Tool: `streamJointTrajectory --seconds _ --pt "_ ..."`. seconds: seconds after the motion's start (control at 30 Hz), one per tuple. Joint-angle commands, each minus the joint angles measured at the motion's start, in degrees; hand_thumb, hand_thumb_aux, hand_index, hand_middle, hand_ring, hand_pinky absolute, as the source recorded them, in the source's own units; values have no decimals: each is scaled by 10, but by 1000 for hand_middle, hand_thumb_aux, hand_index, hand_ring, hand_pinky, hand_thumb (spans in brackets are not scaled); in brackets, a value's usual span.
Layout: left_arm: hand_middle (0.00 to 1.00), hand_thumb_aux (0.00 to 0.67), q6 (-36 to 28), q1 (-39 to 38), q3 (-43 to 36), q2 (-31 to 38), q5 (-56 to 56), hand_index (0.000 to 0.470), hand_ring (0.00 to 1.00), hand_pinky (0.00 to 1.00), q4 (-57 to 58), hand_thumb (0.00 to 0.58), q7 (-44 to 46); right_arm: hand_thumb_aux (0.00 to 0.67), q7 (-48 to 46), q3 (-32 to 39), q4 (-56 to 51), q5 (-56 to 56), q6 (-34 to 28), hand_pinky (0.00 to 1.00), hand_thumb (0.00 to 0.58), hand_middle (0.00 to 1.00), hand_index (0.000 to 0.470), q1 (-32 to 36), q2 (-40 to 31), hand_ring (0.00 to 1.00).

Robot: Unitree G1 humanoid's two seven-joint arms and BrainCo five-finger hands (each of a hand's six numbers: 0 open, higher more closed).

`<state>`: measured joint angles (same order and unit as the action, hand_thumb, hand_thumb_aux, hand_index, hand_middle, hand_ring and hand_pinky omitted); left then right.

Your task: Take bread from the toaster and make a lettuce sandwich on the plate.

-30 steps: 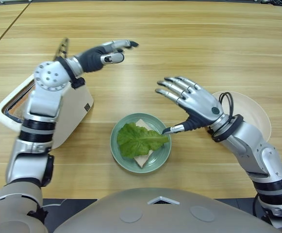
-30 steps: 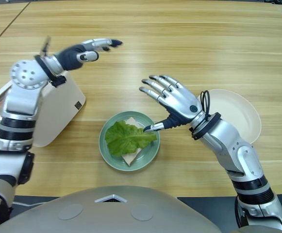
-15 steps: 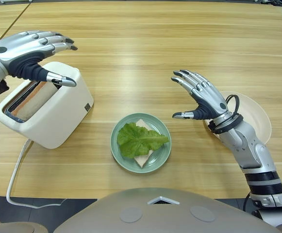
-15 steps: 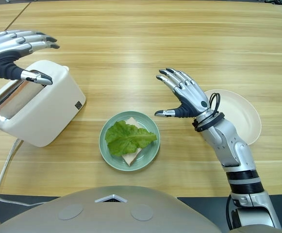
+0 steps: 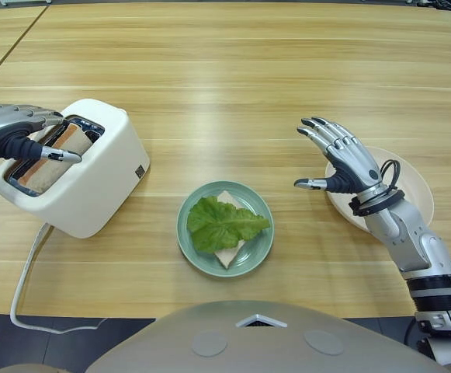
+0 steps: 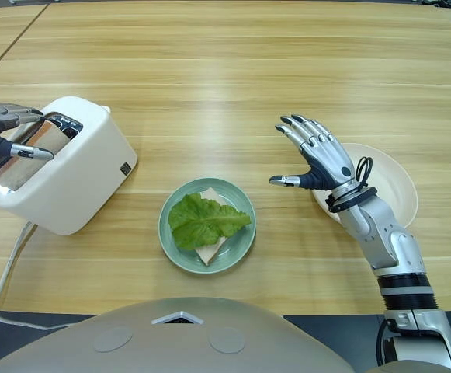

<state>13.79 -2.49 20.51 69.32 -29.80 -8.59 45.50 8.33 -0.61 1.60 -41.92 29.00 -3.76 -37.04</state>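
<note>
One worktop (image 5: 287, 62). One toaster (image 5: 101, 186), left, one bread slice (image 5: 71, 140) standing in slot. Two plates: green plate (image 5: 260, 245) near centre, white plate (image 5: 415, 186) right. One lettuce leaf (image 5: 221, 224) on second slice (image 5: 227, 255), on green plate. Left hand (image 5: 8, 138) at toaster slot by bread slice; grip cannot tell. Right hand (image 5: 349, 159) raised over white plate's left rim, spread apart, empty.

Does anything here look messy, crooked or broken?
Nothing much. The lettuce lies flat on the bread slice on the green plate, nothing is spilled, and the toaster just sits at a slant to the table edge.
</note>
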Motion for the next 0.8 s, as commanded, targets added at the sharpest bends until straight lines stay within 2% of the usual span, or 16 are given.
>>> streamJointTrajectory --seconds 0.03,0.07,0.1,0.3,0.5,0.67,0.8 --pt "0 394 -18 9 -17 6 6 276 0 0 0 482 6 0 -7 -1 -13 11 0 0 0 0 0 -7 -10 0" --pt "0 565 -20 12 -18 6 7 396 0 0 3 566 4 0 -8 0 -15 11 0 0 0 0 0 -7 -10 0" --pt "0 670 -24 17 -19 4 13 470 0 0 5 580 2 0 -10 1 -17 12 -1 0 0 0 0 -6 -10 0" --pt "0 670 -54 60 -41 -5 48 470 0 0 21 580 -4 0 -17 7 -26 18 -2 0 0 0 0 -10 -10 0" --pt "0 670 -53 117 -63 -14 70 470 0 0 30 580 -24 0 -19 4 -27 21 -2 0 0 0 0 -10 -10 0" --pt "0 670 -32 195 -84 -2 124 470 0 0 83 580 -5 0 -20 7 -29 19 -7 0 0 0 0 -4 -6 0" --pt "0 670 -21 296 -113 17 140 470 0 0 120 580 10 0 -19 12 -25 14 -14 0 0 0 0 -4 -1 0"
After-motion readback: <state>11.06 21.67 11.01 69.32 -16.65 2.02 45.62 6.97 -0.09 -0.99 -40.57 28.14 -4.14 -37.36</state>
